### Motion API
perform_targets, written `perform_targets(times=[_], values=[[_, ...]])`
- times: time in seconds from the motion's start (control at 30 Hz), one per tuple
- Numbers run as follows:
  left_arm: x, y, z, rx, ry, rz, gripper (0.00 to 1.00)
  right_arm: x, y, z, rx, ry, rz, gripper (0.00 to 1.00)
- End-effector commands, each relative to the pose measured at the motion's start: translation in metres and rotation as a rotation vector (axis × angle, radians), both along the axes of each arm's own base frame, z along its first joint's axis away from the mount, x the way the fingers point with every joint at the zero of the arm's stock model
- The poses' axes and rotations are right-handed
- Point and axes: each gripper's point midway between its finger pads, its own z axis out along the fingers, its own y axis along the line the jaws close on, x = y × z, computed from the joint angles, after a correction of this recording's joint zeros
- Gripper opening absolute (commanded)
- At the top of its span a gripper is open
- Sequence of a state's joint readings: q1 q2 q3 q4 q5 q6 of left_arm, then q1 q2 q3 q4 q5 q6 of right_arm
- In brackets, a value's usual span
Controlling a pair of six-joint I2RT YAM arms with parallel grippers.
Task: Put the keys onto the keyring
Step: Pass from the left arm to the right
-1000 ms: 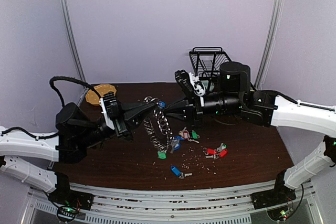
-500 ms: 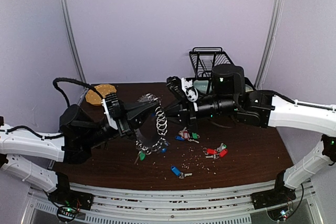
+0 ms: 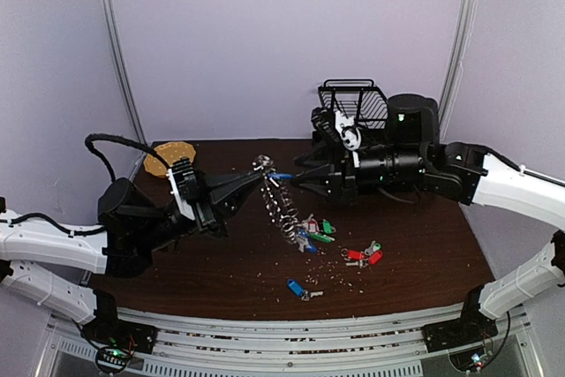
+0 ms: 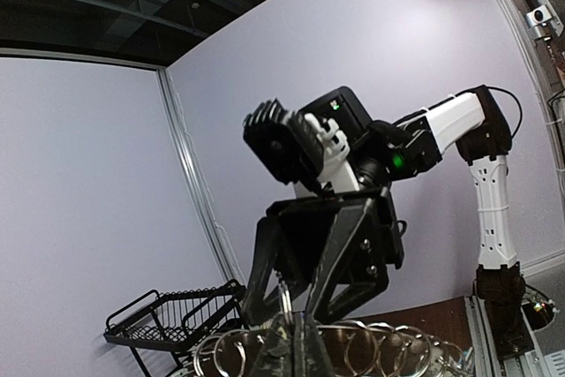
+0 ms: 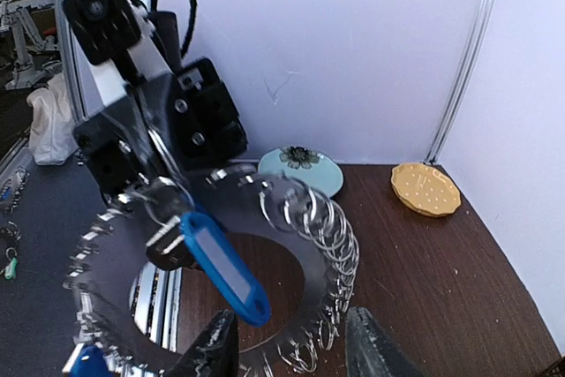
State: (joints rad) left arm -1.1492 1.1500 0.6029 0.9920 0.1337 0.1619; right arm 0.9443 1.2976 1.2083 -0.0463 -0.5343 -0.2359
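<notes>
Evidently the left gripper is pinching the keyring at its top, hanging it over the table to offer its rings. The right gripper is gaping beside a blue key, and spare keys are lying below.

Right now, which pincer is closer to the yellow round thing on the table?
Left. The left pincer grips the keyring a little right of the yellow disc; the right pincer is farther right, on the keyring's other side.
</notes>
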Motion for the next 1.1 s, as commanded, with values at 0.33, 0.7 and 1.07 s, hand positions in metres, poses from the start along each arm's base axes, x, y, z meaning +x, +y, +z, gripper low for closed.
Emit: perform_targets(times=[0.33,0.7,1.07], values=[[-0.007,0.01,0.022,-0.061,-0.042,-0.001,0.0,-0.053,0.021,0.066,0.184,-0.054,0.258,0.26],[-0.01,0.008,0.023,-0.057,-0.049,-0.018,0.0,-0.054,0.031,0.055,0.172,-0.025,0.26,0.16],[-0.011,0.01,0.03,-0.054,-0.066,-0.012,0.0,-0.047,0.025,0.062,0.192,-0.023,0.251,0.24]])
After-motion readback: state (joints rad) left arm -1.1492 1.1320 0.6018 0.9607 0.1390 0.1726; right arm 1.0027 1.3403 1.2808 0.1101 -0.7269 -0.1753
